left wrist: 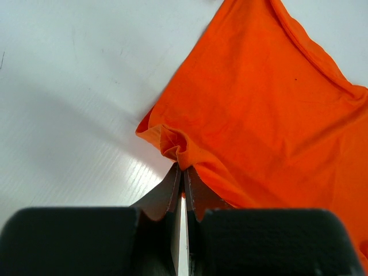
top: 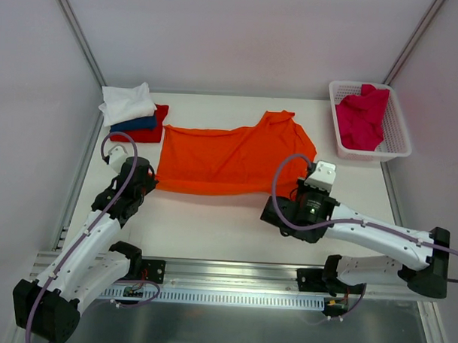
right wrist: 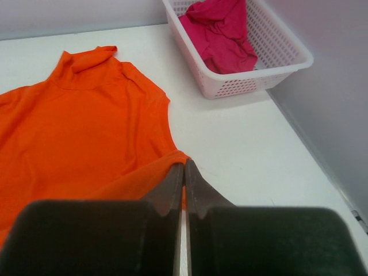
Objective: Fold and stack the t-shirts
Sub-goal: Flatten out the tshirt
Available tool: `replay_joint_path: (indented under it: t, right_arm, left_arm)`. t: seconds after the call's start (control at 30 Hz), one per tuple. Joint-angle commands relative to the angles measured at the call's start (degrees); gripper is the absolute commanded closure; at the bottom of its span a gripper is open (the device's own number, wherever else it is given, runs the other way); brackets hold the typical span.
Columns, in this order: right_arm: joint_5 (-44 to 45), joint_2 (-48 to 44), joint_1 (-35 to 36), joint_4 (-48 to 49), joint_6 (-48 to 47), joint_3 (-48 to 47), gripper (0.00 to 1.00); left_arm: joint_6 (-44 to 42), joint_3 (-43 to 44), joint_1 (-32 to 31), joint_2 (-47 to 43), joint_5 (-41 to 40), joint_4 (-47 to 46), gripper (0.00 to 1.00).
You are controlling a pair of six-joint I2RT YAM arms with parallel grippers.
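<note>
Orange t-shirt point(top: 229, 156) lies spread on the table point(top: 212, 223); left gripper point(left wrist: 183, 171), fingers together, pinches its bunched corner; right gripper point(right wrist: 184, 168) is clamped likewise on the opposite edge.

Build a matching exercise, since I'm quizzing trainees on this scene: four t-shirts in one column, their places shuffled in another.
1. orange t-shirt
2. white t-shirt
3. crimson-pink t-shirt
4. red t-shirt

A. bottom of the folded stack
B. in the basket
C. top of the folded stack
D. spread on the table

Pairs: 1-D, 2-C, 3-B, 4-A
</note>
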State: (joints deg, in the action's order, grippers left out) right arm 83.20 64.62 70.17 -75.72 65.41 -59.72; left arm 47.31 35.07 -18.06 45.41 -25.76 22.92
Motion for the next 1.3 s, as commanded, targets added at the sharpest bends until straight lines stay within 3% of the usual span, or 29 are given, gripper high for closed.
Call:
replay_joint_path:
  t: [0.0, 0.17, 0.5, 0.93, 1.27]
  right_arm:
    - [15.67, 4.28, -2.93, -19.20, -5.11, -4.52, 1.00]
    - [18.40, 9.02, -8.90, -19.20, -8.54, -6.98, 1.00]
    - [18.32, 14.39, -16.11, -19.29, -4.42, -8.74, 1.00]
    - [18.32, 18.35, -15.68, -19.29, 0.50, -11.03, 1.00]
    - [18.32, 18.08, -10.84, -19.20, 5.87, -10.32, 1.00]
  left_arm:
    - [-0.90, 0.18, -0.48, -0.50, 0.09, -1.56, 1.00]
    - [-0.99, 0.09, -0.39, -0.50, 0.01, -1.47, 1.00]
    - [-0.99, -0.18, -0.48, -0.06, 0.71, -2.26, 1.00]
    - [-1.17, -0.70, -0.39, -0.85, 1.15, -2.61, 1.00]
    - [-1.17, -0.44, -0.48, -0.85, 1.85, -2.70, 1.00]
